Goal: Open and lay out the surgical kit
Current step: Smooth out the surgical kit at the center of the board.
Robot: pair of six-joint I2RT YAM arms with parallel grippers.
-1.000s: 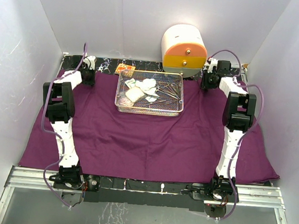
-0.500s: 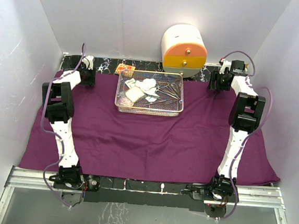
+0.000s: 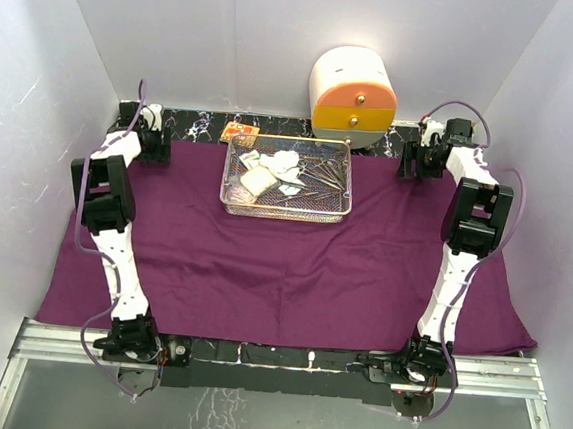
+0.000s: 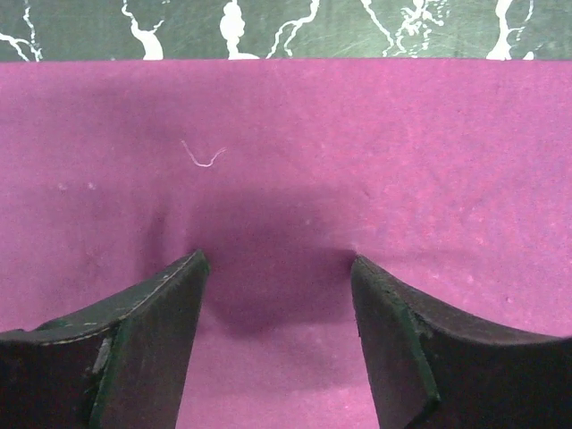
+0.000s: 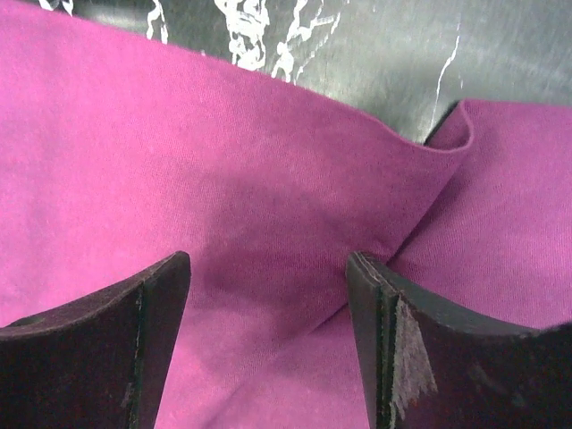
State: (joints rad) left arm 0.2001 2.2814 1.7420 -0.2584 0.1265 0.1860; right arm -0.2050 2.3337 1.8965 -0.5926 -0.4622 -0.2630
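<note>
The purple cloth (image 3: pixel 293 255) lies spread over the table. The silver wire-mesh tray (image 3: pixel 289 178) stands on its far middle and holds white gauze wads (image 3: pixel 281 161), small flat packets (image 3: pixel 257 180) and thin metal forceps (image 3: pixel 322 173). My left gripper (image 3: pixel 150 147) is open over the cloth's far left corner; in the left wrist view (image 4: pixel 277 268) flat cloth (image 4: pixel 295 161) lies between its fingers. My right gripper (image 3: pixel 416 169) is open over the far right corner; in the right wrist view (image 5: pixel 268 268) a raised fold of cloth (image 5: pixel 375 170) lies between and beyond its fingers.
A rounded white-and-orange drawer cabinet (image 3: pixel 353 95) stands behind the tray. A small orange packet (image 3: pixel 239 129) lies on the dark marbled tabletop (image 3: pixel 199 124) beyond the cloth. White walls close in on both sides and at the back.
Both grippers have moved outward along the cloth's far edge, the left one to the left and the right one to the right. The far corners are drawn out wider.
</note>
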